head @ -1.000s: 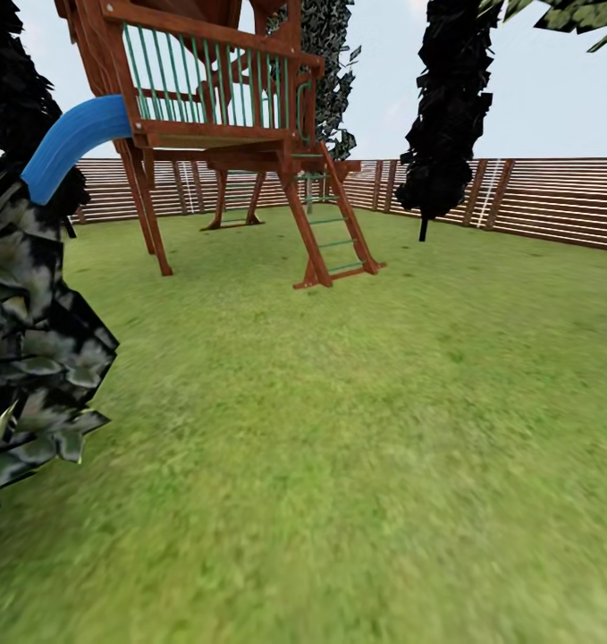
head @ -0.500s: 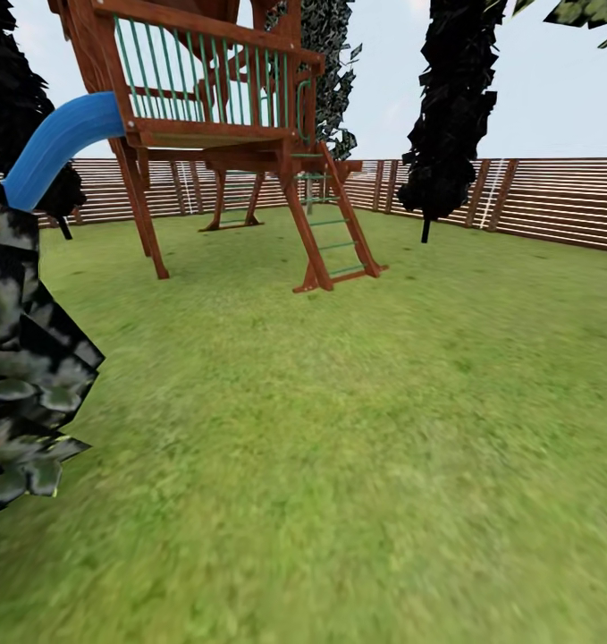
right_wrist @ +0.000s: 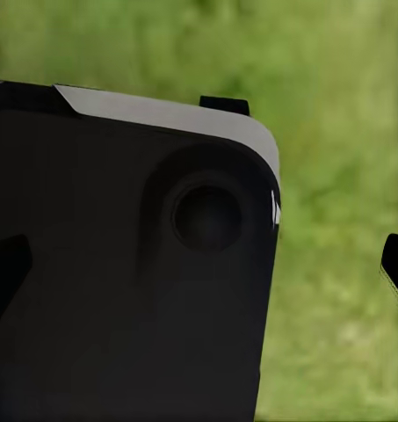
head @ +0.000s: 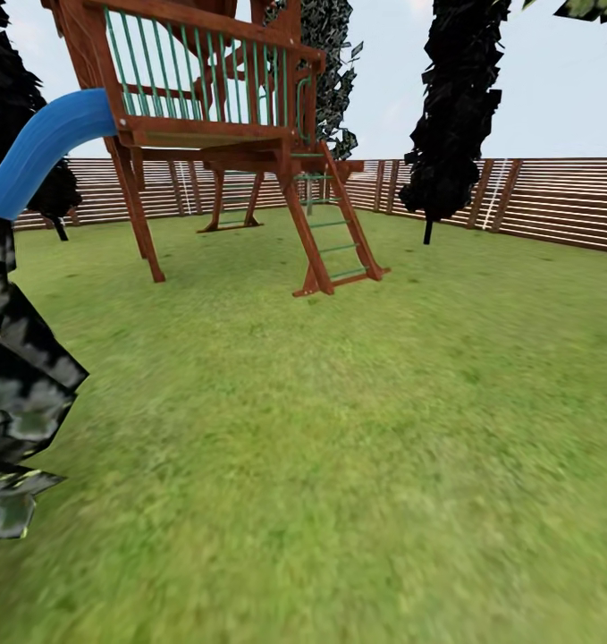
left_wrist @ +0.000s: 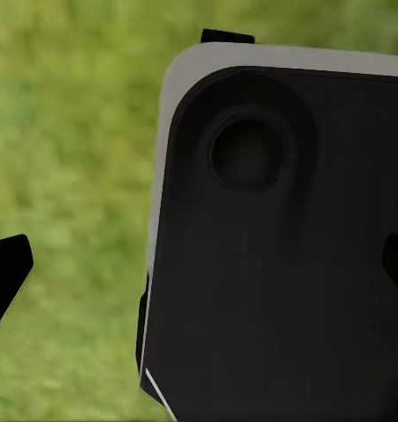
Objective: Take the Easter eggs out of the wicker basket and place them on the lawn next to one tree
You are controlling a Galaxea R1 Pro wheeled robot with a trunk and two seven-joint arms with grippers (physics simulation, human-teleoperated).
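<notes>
The robot was on its way across the lawn (head: 357,465), so the step in hand was, in my judgement, the search for the wicker basket and its three Easter eggs, which I could not place from this moment. A red-brown playset (head: 223,134) with a blue slide (head: 44,152) stood at the upper left of the head view, an all-black tree (head: 451,107) at the upper right before the fence (head: 553,201), and dark foliage (head: 17,402) at the left edge. In both wrist views a dark robot body hung over grass; whether either claw was wide or narrow I cannot tell. The next move probably called for turning until the basket appears.
</notes>
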